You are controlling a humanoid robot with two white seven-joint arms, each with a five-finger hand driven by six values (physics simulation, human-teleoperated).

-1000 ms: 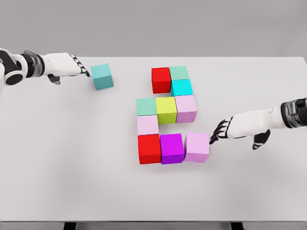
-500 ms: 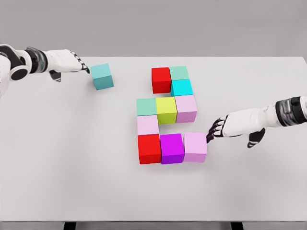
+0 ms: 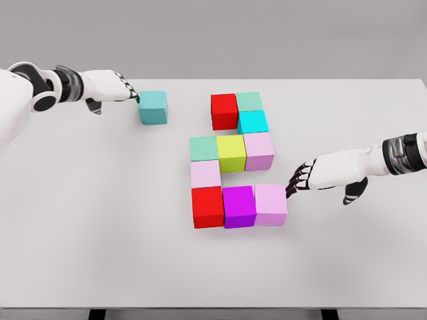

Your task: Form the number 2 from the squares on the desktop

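Observation:
A teal cube (image 3: 153, 107) sits alone at the table's upper left, and my left hand (image 3: 128, 92) touches its left side with extended fingers. The other cubes form a block figure at the centre: red (image 3: 224, 111) and pale green (image 3: 249, 101) on top, cyan (image 3: 253, 122) below, then green (image 3: 203, 148), yellow-green (image 3: 231, 153) and pink (image 3: 259, 151) in a row, light pink (image 3: 205, 174), and a bottom row of red (image 3: 208, 207), purple (image 3: 239, 206) and pink (image 3: 271, 204). My right hand (image 3: 297, 179) rests its fingertips against the right side of that last pink cube, holding nothing.
The white table (image 3: 100, 233) spreads wide on all sides of the figure. Its far edge runs just behind the top cubes, and its front edge lies near the bottom of the picture.
My left hand has pushed the teal cube to the right, toward the figure. My right hand has nudged the bottom pink cube left against the purple one.

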